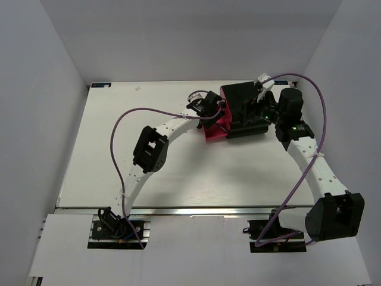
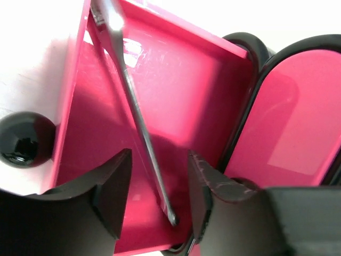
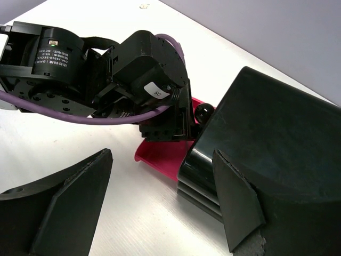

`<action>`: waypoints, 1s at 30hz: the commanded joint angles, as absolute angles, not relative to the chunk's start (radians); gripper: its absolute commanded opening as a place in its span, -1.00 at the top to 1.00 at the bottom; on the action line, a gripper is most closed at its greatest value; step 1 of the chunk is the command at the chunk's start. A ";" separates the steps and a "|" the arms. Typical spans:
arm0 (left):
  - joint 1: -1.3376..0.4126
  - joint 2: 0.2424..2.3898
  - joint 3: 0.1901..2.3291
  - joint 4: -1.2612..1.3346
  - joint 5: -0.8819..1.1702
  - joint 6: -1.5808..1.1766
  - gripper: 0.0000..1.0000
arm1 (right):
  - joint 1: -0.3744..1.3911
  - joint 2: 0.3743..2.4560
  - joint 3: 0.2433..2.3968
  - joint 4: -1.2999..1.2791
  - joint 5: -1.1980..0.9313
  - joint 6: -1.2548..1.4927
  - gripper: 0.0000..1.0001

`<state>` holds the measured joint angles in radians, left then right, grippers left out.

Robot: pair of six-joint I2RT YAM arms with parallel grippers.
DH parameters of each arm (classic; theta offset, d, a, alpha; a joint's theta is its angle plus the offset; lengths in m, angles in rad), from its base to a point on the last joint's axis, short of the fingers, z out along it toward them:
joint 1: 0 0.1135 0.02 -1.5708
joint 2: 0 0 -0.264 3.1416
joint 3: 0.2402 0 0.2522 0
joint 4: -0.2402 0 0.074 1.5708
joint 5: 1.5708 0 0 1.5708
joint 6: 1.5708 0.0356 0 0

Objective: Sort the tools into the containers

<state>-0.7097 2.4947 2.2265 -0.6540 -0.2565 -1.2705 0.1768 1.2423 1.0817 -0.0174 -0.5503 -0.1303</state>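
Note:
A pink-red drawer (image 1: pixel 214 132) with a round black knob (image 2: pixel 22 140) is pulled out of the black cabinet (image 1: pixel 241 95) at the back of the table. A slim silver wrench (image 2: pixel 139 120) lies aslant inside the drawer (image 2: pixel 202 90). My left gripper (image 2: pixel 157 160) hovers over the drawer, jaws open on either side of the wrench's lower end without touching it; it also shows in the top view (image 1: pixel 209 107). My right gripper (image 3: pixel 162 154) is open and empty high above the cabinet (image 3: pixel 277 133), clear of it. No other tools show.
A second pink-red drawer (image 2: pixel 301 114) sits closed in the cabinet beside the open one. The left arm's wrist and purple cable (image 3: pixel 106 69) stand over the open drawer (image 3: pixel 162 156). White walls enclose the table (image 1: pixel 119 119).

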 commanded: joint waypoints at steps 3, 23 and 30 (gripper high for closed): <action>-0.712 2.344 2.220 -0.661 -0.325 -1.189 -0.17 | 0.172 1.219 1.075 0.002 -0.568 -0.133 -0.62; -0.523 1.982 1.766 -0.508 -0.232 -0.930 1.00 | 0.172 1.236 1.106 -0.075 -0.684 -0.225 -0.41; -0.505 2.065 1.701 -0.561 -0.082 -0.879 0.51 | 0.172 1.246 1.134 -0.037 -0.441 -0.150 1.00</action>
